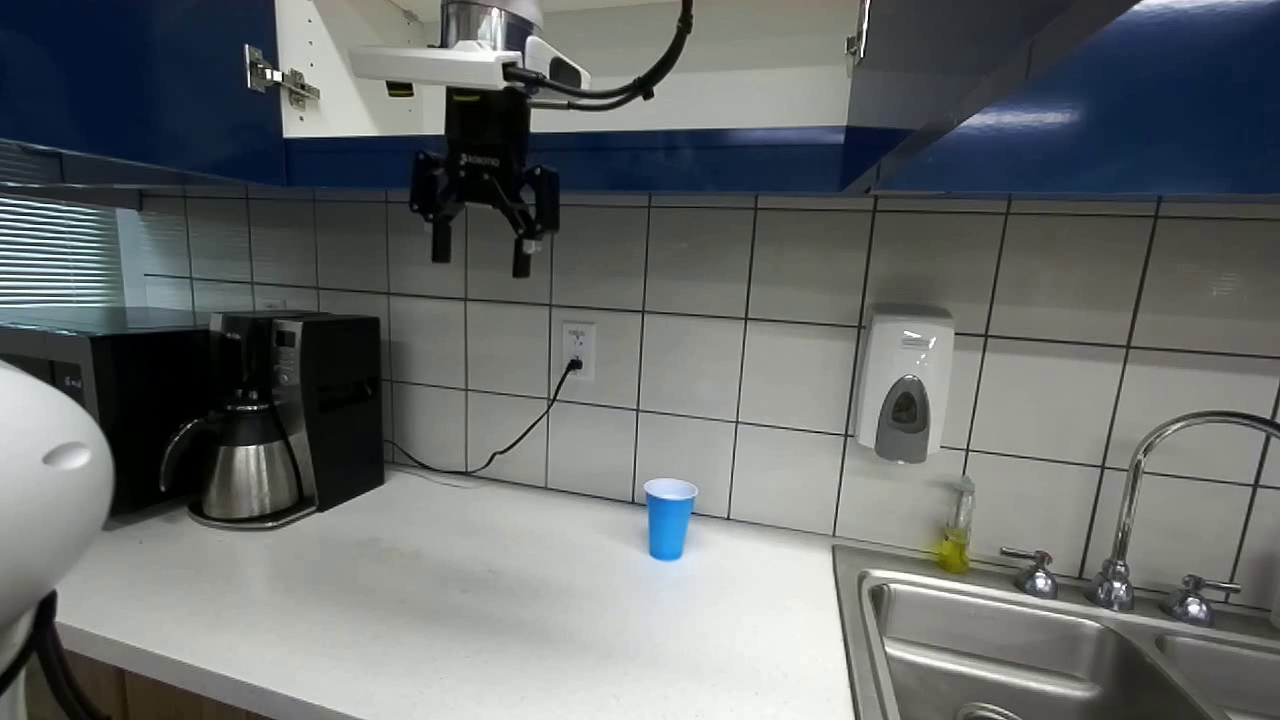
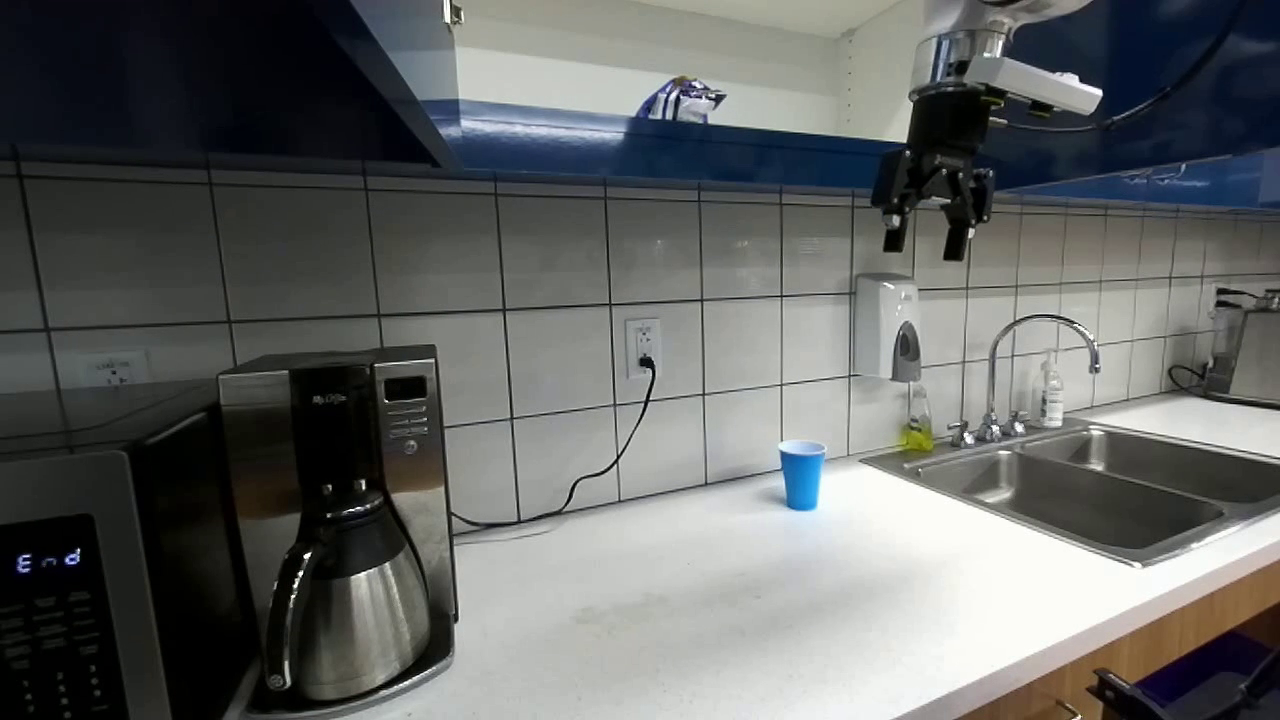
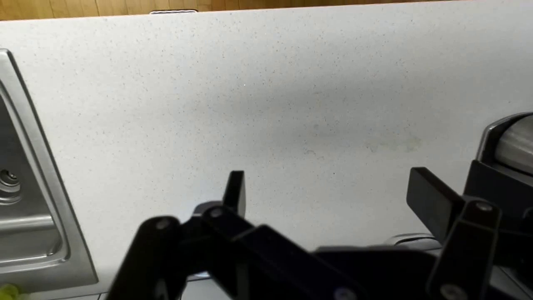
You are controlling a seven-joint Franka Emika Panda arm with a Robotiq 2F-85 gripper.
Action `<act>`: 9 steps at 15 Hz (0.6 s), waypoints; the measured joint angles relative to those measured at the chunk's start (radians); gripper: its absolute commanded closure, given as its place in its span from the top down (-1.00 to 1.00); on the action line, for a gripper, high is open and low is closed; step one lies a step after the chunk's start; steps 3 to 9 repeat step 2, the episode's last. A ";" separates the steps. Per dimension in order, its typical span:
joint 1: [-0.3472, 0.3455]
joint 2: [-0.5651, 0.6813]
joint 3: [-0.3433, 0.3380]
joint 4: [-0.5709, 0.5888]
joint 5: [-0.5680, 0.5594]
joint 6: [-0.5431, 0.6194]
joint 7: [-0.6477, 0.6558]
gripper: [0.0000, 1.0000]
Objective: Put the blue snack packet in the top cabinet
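Wrist view: your pincer (image 3: 327, 187) points down with its two fingers (image 3: 235, 187) spread well apart, and you see the pale, speckled worktop (image 3: 266, 104) through the gap between them; the steel sink (image 3: 81, 268) lies to the left of the pincer there. In both exterior views the fingertips show lower than the blue bottom edge of the top cabinet (image 2: 600, 135), whose glossy doors (image 1: 130, 90) stand swung out, giving you a view into the pale interior. The blue snack packet (image 2: 682, 102) is inside that cabinet: in an exterior view you find it to the left of the pincer and higher than the fingertips, well apart from them, its crinkled foil showing dark blue and white just above the cabinet's front edge. Its base meets that edge from there, so you can't tell quite how it rests. Below the pincer in both exterior views, a light-blue cup (image 1: 668, 520) stands upright on the worktop. Lower and to the left of the pincer, again in both, you have the coffee maker (image 2: 345, 535), with a microwave (image 2: 120, 560) farther out on that side, its display reading "End". A white soap dispenser (image 1: 905, 385) is fixed to the tiled wall (image 1: 690, 370) lower than the fingertips, and below it a bottle of yellow liquid (image 1: 956, 545) stands at the back of the sink.
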 measured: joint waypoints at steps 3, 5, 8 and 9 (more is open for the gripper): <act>-0.006 0.000 0.000 -0.009 0.000 0.000 0.000 1.00; -0.006 0.000 0.000 -0.009 0.000 0.000 0.000 1.00; -0.006 0.000 0.000 -0.009 0.000 0.000 0.000 1.00; -0.006 0.000 0.000 -0.009 0.000 0.000 0.000 1.00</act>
